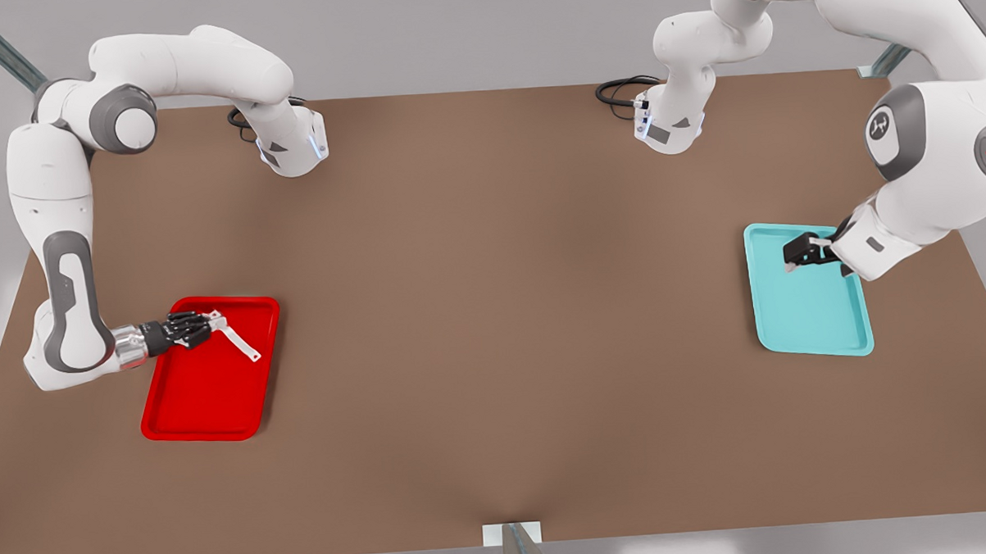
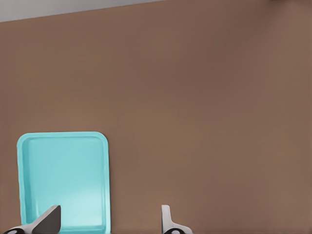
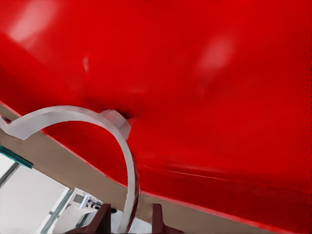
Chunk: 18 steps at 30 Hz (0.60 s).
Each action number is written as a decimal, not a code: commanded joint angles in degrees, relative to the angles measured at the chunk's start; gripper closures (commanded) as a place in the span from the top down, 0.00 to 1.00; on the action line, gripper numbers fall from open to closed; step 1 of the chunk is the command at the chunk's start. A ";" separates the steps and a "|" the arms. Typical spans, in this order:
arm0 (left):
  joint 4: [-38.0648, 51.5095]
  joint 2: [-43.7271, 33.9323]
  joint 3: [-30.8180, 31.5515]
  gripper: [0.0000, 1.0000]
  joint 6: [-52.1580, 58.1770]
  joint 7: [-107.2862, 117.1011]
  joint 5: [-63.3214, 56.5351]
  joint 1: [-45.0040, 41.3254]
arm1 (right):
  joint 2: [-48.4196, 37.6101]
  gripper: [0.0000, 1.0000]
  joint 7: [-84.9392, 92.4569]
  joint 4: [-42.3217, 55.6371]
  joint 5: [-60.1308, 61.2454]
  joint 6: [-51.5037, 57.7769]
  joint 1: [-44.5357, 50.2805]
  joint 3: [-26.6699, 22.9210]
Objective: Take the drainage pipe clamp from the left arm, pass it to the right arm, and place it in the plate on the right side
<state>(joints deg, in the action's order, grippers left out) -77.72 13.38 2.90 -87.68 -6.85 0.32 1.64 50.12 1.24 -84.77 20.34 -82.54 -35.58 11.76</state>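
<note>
Brown bench point(image 1: 494, 310) under grey walls. Front view: right tool point(image 1: 204, 326), at the frame's lower left, is over the red plate point(image 1: 210, 402) near its upper rim, fingers clamped on the white drainage pipe clamp point(image 1: 237, 337), which slants out above the plate floor. Left tool point(image 1: 797, 258), at right of frame, hovers over the teal tray point(image 1: 806, 315), upper corner.

Left wrist view: left tool's fingers point(image 2: 48, 220) spread apart, nothing between; teal tray point(image 2: 63, 175) at lower left of frame.

Right wrist view: clamp point(image 3: 97, 131) arches up from the pinching fingers point(image 3: 100, 223), red plate point(image 3: 219, 97) behind it.
</note>
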 commanded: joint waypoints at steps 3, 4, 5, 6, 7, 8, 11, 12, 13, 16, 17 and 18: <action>0.11 0.42 0.00 1.00 -0.12 -0.53 0.21 0.03 | 0.77 1.00 7.46 0.57 -1.26 -0.69 -0.11 0.02; 0.11 0.68 0.00 1.00 -0.12 -0.53 0.12 0.03 | 0.86 1.00 7.81 1.01 -1.26 -0.87 -0.11 0.02; 0.11 0.68 0.00 1.00 -0.12 -0.53 0.12 0.03 | 0.86 1.00 7.81 1.89 -2.05 -0.87 -0.02 0.10; 0.11 0.68 0.00 1.00 -0.12 -0.53 0.12 0.03 | 0.86 1.00 7.90 2.06 -2.05 -0.96 -0.02 0.10; 0.19 0.68 0.00 1.00 -0.12 -0.53 0.12 0.03 | 0.86 1.00 9.21 2.06 -2.32 -0.96 -0.02 0.10; 0.11 0.68 0.00 1.00 -0.12 -0.44 0.12 0.03 | 0.69 1.00 9.92 4.43 -3.89 -0.96 0.07 0.36; 0.11 0.68 0.08 1.00 -0.12 -0.09 0.12 -0.06 | -0.81 1.00 9.83 9.27 -5.66 -0.78 1.21 1.51; 0.20 0.68 0.08 1.00 -0.12 0.00 0.12 -0.15 | -2.21 1.00 9.74 10.85 -7.76 -0.78 1.12 3.70; 0.20 0.68 0.08 1.00 -0.12 0.00 0.12 -0.15 | -4.49 1.00 9.74 12.78 -7.94 -0.43 1.21 5.02; 0.20 0.68 0.08 1.00 -0.12 0.00 0.12 -0.50 | -14.24 1.00 8.26 21.05 -25.42 -0.52 1.82 19.26; 0.20 0.68 0.08 1.00 -0.12 0.00 0.12 -0.41 | -18.03 1.00 7.81 21.05 -30.00 -0.43 3.84 21.81; 0.20 0.68 0.08 1.00 -0.12 0.00 0.03 -0.50 | -20.49 1.00 5.98 20.96 -34.21 -0.34 6.30 24.44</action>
<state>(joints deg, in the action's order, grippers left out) -77.55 14.13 2.98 -87.81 -6.99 0.45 1.16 31.73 6.58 -64.22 -3.27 -83.08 -30.71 34.37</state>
